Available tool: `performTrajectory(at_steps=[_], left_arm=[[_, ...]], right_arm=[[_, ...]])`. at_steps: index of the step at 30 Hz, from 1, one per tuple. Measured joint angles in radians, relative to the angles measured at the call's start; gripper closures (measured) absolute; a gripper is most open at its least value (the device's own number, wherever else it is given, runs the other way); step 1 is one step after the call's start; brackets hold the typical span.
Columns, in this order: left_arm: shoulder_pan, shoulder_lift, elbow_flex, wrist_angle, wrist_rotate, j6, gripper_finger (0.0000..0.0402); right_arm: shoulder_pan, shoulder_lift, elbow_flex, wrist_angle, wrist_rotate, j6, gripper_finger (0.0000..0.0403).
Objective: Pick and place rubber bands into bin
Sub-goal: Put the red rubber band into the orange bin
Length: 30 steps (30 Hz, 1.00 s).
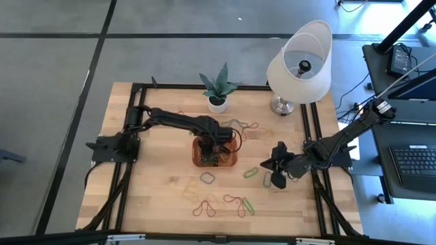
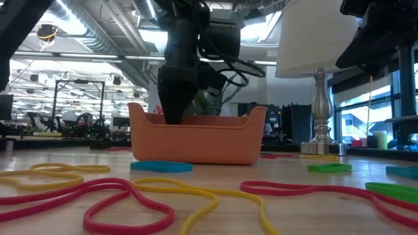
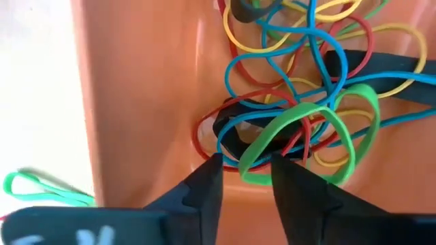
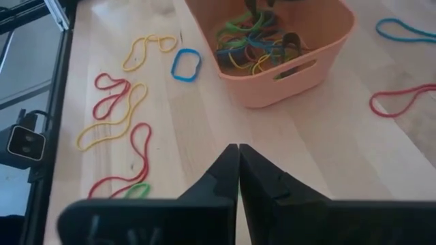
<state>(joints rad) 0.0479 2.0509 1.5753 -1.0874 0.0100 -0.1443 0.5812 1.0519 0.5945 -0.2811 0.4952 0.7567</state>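
Loops of red and yellow rubber bands (image 2: 130,196) sprawl across the nearest stretch of the wooden table (image 1: 150,197), with blue and green ones a little farther back, all loose and waiting to be gathered. Behind them sits the bin (image 2: 196,134), a shallow orange-red tray near the middle of the table, already holding a tangle of blue, red, yellow and green bands. The left gripper (image 3: 245,180) hangs down inside it, fingers apart, with a green band (image 3: 306,133) lying just past the tips; it looks freshly let go, though I cannot tell whether it touches them. That posture suits a drop made low inside, so the springy loop does not bounce out. The right gripper (image 4: 238,153) hovers over bare wood to the bin's right, fingers pressed together and holding nothing, seemingly waiting clear. Farther back stand a potted plant (image 1: 218,88) and a lamp (image 1: 300,64). No readable writing shows anywhere.
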Motion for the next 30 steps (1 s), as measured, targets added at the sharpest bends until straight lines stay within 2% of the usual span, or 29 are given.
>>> performTrajectory(at_steps=[6, 16, 19, 23, 26, 30], left_arm=[[0.006, -0.072, 0.000, -0.010, -0.008, -0.042, 0.0261], [-0.002, -0.278, 0.000, -0.014, -0.051, -0.081, 0.0276], [-0.003, -0.346, -0.009, -0.014, -0.090, -0.042, 0.0295], [0.010, -0.443, -0.075, 0.002, -0.120, 0.004, 0.0342], [0.029, -0.529, -0.170, 0.029, -0.123, 0.008, 0.0386], [0.069, -0.641, -0.330, 0.100, -0.123, 0.009, 0.0398]], right_arm=[[0.000, 0.000, -0.028, 0.008, -0.001, 0.025, 0.0386], [0.000, 0.000, -0.079, 0.058, -0.001, 0.072, 0.0386], [-0.001, 0.000, -0.079, 0.066, 0.000, 0.071, 0.0386], [-0.003, 0.000, -0.079, 0.072, 0.000, 0.050, 0.0386], [-0.003, 0.000, -0.079, 0.096, 0.001, 0.049, 0.0386], [-0.005, 0.000, -0.079, 0.109, 0.013, 0.050, 0.0386]])
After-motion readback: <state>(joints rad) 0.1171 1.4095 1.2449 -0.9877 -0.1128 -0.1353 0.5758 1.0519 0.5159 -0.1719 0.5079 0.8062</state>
